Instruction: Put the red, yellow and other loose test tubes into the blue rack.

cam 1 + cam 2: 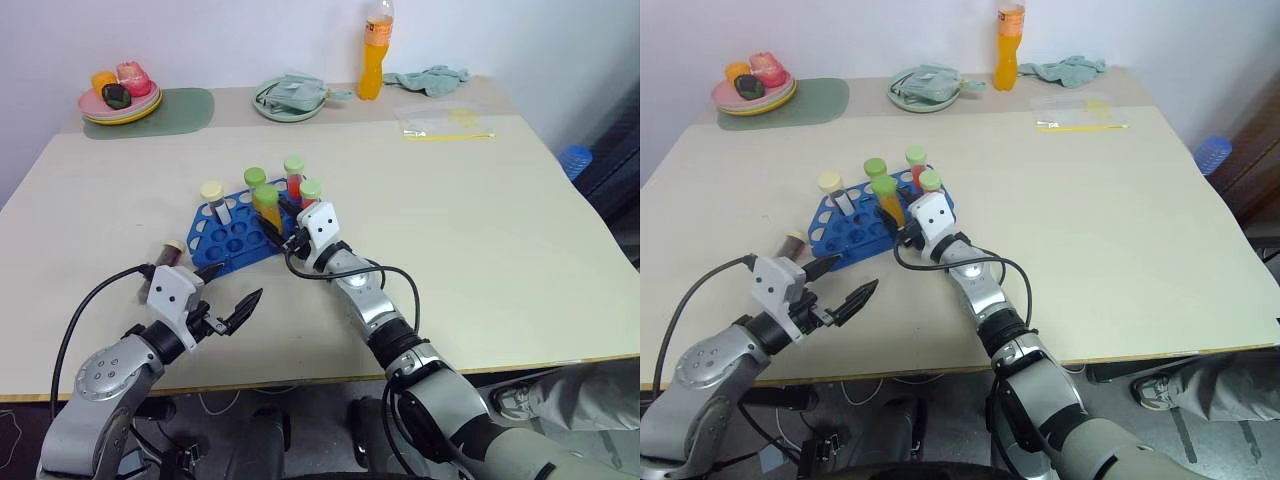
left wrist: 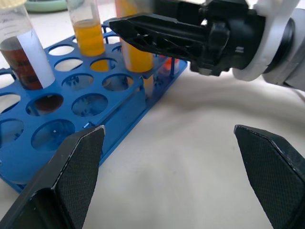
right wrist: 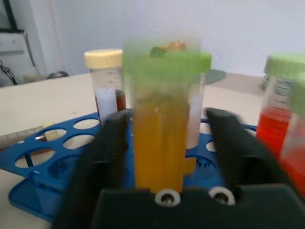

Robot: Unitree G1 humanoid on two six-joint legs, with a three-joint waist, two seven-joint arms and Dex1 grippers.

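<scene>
The blue rack [image 1: 232, 236], a hard plastic tray of round holes, sits mid-desk [image 1: 480, 250] with capped clear tubes standing in it. The yellow tube [image 3: 159, 138], a smooth cylinder with a green cap, stands upright in a hole at the rack's 3 o'clock end, between the right gripper [image 3: 167, 143], whose ribbed black fingers [image 3: 107, 157] are spread just clear of its sides, released. At 7 o'clock from the rack the left gripper [image 1: 225, 305] hovers, fingers wide apart and empty. Just beside it, at 9 o'clock, a maroon tube [image 1: 170, 254] with a cream cap lies outside the rack.
</scene>
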